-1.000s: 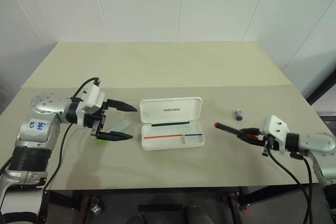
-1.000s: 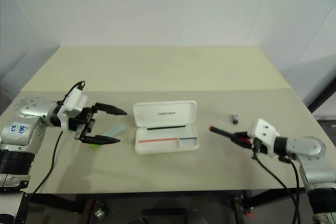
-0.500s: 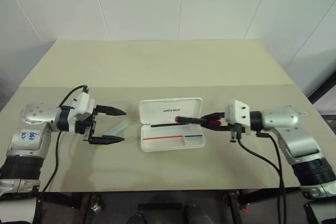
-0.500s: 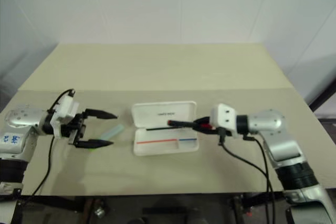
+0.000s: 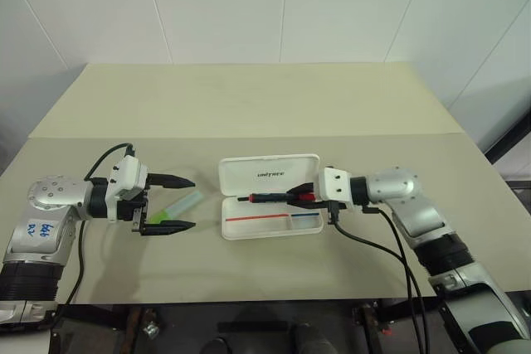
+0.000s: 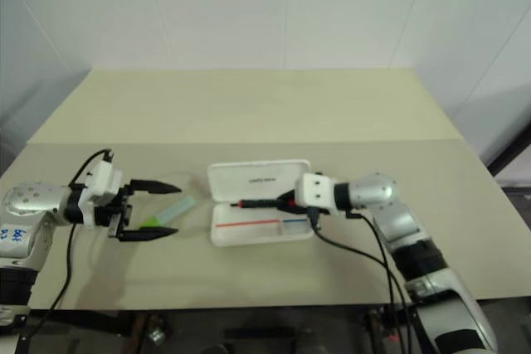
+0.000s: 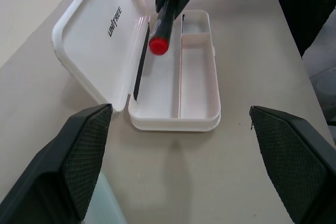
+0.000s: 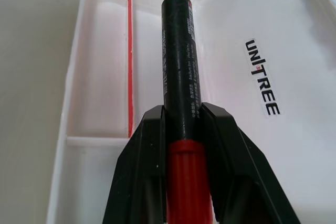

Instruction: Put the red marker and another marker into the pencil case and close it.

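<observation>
The white pencil case (image 5: 270, 223) lies open at the table's middle, its lid (image 5: 270, 175) tilted back. My right gripper (image 5: 297, 197) is shut on the red marker (image 5: 267, 197) at its red end. It holds the marker nearly level over the tray's hinge side, with the black barrel (image 8: 178, 61) pointing left. The other marker, pale mint green (image 5: 179, 206), lies on the table left of the case. My left gripper (image 5: 191, 203) stands open around its lower end, one finger (image 7: 79, 161) on each side, not touching it.
The cream table (image 5: 265, 105) has a seam across its middle, with free room behind the case. Its front edge (image 5: 265, 300) is close below the case. A black cable (image 5: 373, 242) hangs from my right wrist over the table.
My right gripper has swung left with the red marker, from right of the case to over its open tray. The left gripper has drawn back slightly to the left, still open.
</observation>
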